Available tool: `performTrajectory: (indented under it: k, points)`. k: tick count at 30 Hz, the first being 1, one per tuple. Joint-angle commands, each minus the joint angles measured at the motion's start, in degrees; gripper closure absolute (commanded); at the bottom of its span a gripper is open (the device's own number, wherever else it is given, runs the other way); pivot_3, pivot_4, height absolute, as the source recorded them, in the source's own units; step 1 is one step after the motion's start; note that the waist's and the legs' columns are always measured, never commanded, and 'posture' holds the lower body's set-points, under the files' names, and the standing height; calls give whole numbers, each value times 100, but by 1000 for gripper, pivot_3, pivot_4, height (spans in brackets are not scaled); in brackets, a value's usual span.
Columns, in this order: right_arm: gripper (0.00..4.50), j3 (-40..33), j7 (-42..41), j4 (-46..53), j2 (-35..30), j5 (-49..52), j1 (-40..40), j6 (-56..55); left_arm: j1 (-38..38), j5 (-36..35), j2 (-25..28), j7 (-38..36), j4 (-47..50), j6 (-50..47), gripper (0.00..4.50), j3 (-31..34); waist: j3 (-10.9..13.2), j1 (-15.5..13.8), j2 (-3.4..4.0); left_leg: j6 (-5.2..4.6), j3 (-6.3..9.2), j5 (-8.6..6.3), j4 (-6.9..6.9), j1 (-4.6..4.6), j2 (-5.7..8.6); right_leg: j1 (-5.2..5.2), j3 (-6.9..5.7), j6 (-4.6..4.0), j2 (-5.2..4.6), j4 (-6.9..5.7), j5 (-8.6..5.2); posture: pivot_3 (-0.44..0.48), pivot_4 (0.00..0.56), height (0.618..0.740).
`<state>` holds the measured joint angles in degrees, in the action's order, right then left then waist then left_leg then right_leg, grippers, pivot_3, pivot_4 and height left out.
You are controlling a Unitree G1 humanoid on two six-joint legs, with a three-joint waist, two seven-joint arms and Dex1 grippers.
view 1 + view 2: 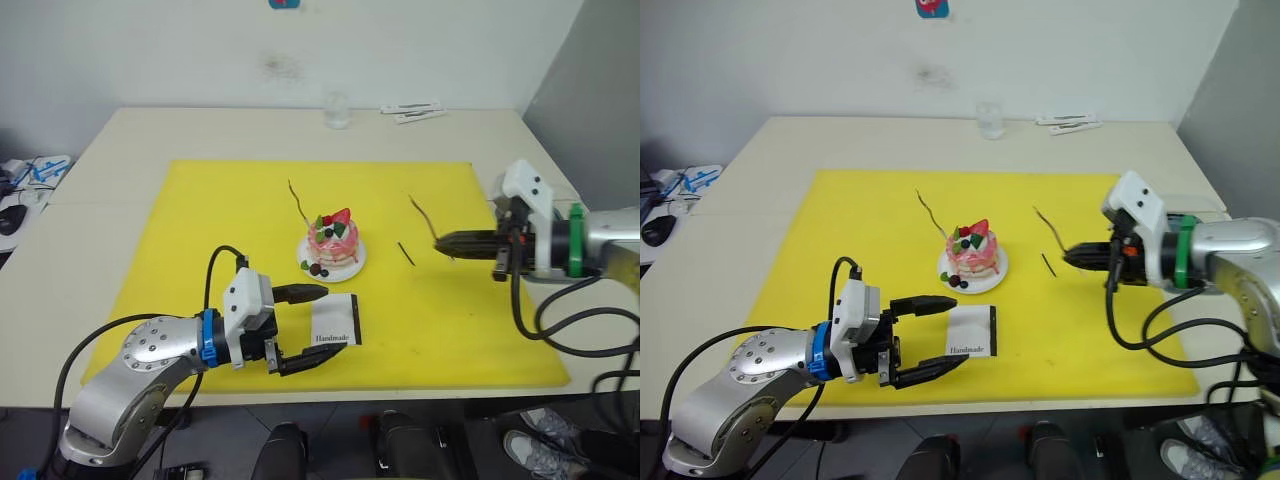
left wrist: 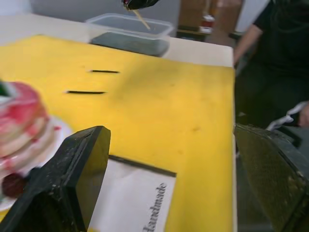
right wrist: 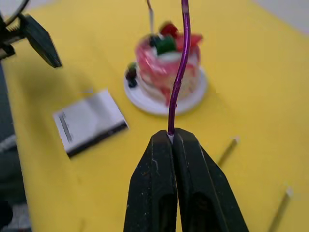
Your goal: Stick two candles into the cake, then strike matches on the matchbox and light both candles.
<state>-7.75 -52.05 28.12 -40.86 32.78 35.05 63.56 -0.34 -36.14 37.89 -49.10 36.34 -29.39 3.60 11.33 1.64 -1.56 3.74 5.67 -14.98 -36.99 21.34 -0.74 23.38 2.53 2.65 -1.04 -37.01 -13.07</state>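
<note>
The right tool (image 3: 171,140) has its black fingers pressed together on the base of one thin, curved candle (image 3: 179,67) (purplish in the wrist view), held off the yellow mat (image 1: 200,200) at about 3 o'clock from the cake (image 1: 333,243). The cake is small, round, pink and layered, topped with a strawberry, a green leaf and dark berries, on a small white plate. A second candle (image 1: 298,200) stands in it, leaning toward 11 o'clock. One short, straight, dark match (image 1: 405,253) lies flat between cake and right tool. The flat white matchbox (image 1: 335,325), black-edged, lies at 6 o'clock from the cake, between the spread fingers of the left tool (image 1: 318,325). A clear glass (image 1: 338,110) stands on the pale surface (image 1: 100,180) at 12 o'clock.
</note>
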Motion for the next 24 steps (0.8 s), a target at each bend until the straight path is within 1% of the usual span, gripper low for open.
performTrajectory:
  k: [1,3,5,6,9,11,16,19,24]
  points:
    - [4417,96,747,-11,1083,-204,65,-1385,-51,11,-140,386,90,177,0,345,1,8,2,0,1,0,2,1,0,1,0,11,0,1,7,0,150,740]
    - [4417,280,958,-222,1458,-406,52,-1809,-122,38,-166,452,19,204,0,375,2,6,6,0,1,0,3,9,1,13,1,13,0,-4,9,0,150,740]
    - [4417,317,1447,-597,2108,-568,33,-2386,-279,-58,-250,653,-36,121,0,417,2,3,6,1,5,1,3,12,1,13,-3,12,0,-3,10,0,150,740]
    - [4417,404,1545,-744,2322,-719,-33,-2792,-343,-131,-285,741,-47,51,0,433,2,7,6,1,4,1,2,12,1,14,-2,12,0,-3,10,0,150,740]
    - [4417,721,1655,-1103,2735,-1148,-302,-3817,-447,-170,-334,848,-100,-4,0,417,2,11,7,1,5,1,8,12,1,17,-2,11,0,-5,10,0,150,740]
    - [4417,831,1794,-1310,2985,-1276,-424,-4244,-550,-232,-380,943,-130,-65,0,415,2,16,8,1,4,1,11,11,1,18,-1,7,0,-6,8,0,150,740]
    - [4417,1094,1960,-1678,3368,-1539,-652,-4999,-723,-412,-384,1030,-91,-234,0,404,3,25,10,1,6,1,11,11,1,21,-2,6,0,-10,9,0,150,740]
    - [4417,1190,2019,-1963,3520,-1644,-791,-5341,-771,-449,-315,938,-113,-233,0,427,3,25,10,1,6,1,10,9,1,19,-1,6,1,-11,9,0,150,740]
    - [4417,1261,2069,-2274,3621,-1762,-1010,-5759,-706,-359,-357,1046,-153,-114,0,523,4,25,11,1,6,1,10,9,1,19,-1,5,1,-11,9,0,150,740]
